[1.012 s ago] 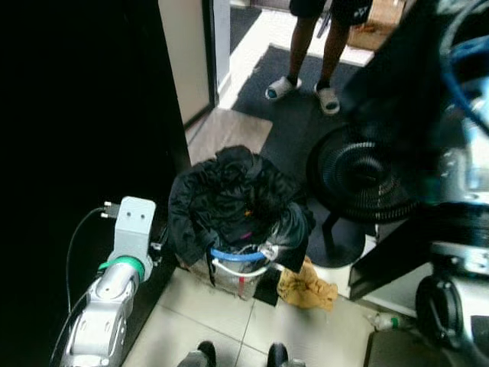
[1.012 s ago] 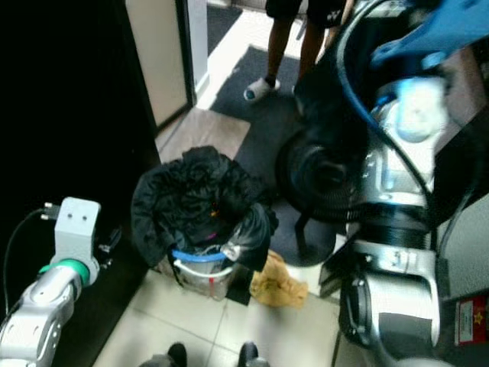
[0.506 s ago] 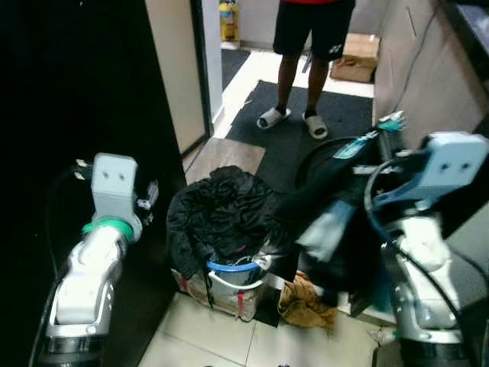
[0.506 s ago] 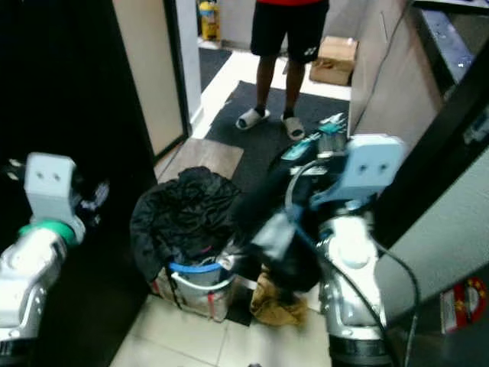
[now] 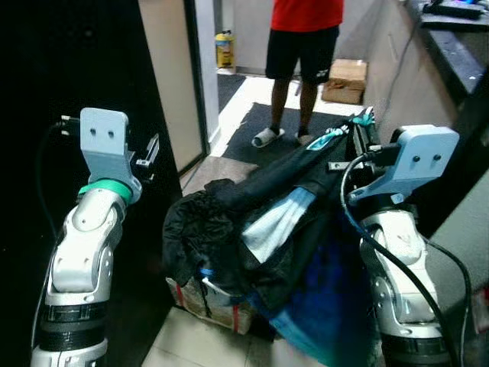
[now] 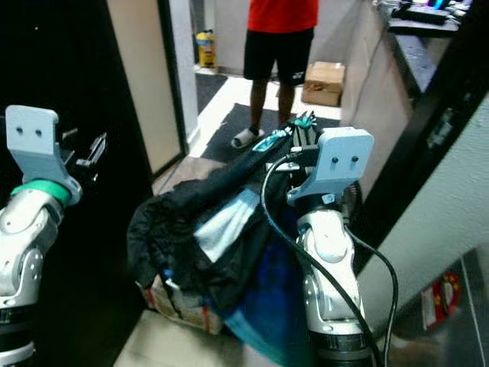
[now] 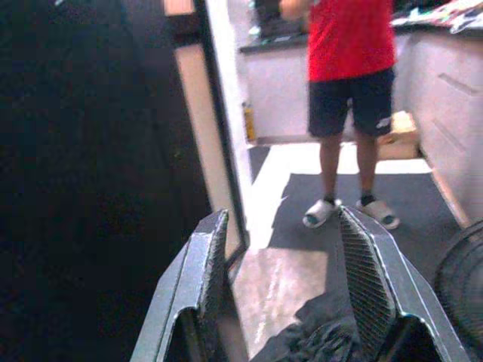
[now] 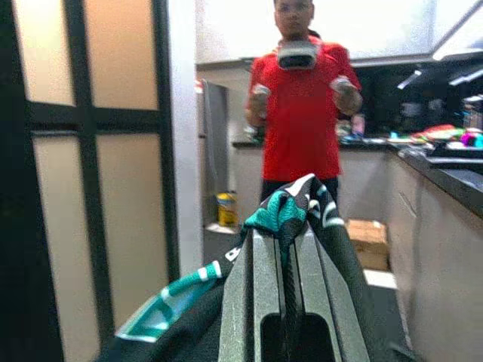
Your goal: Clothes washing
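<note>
While left pincer (image 7: pixel 283 290) gapes, right pincer (image 8: pixel 281 245) clamps garment (image 5: pixel 267 222).

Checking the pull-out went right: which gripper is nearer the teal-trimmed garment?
Right. The right gripper is shut on the teal-trimmed garment; the left gripper is open, raised to its left, apart.

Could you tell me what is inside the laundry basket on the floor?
Dark clothes are heaped in the laundry basket and spill over its rim. The right gripper lifts a dark garment whose hanging folds cover the basket's right side; anything deeper is hidden.
</note>
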